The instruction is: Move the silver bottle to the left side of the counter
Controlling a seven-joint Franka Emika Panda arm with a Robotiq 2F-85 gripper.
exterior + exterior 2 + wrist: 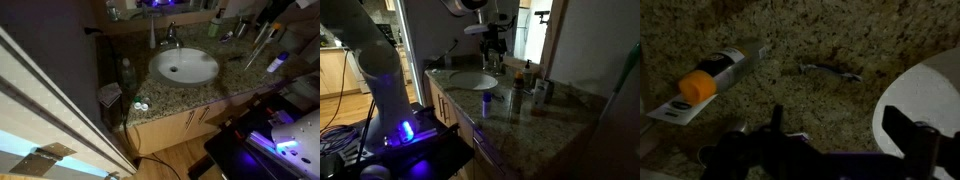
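the silver bottle point(153, 33) stood upright at the back of the counter point(235, 78), off to one side of the sink point(200, 72), its long axis straight up and its top above the faucet's

the gripper point(493, 52) hung over that same back end of the counter, pointing down, well clear of the granite. in the wrist view the gripper point(840, 125) had its two fingers spread wide with only a purple-and-white tube on the counter between them, so it was released and grasping nothing

that view took in the upright bottle with its orange cap, and the white edge of the sink. so the bottle lay outside the gap between the fingers, off to the left in that view

as i judged it, the coming move turned on this offset: the gripper would need to shift across toward the bottle and come down with a finger on either side of the narrow upright body, without tipping it or catching the faucet
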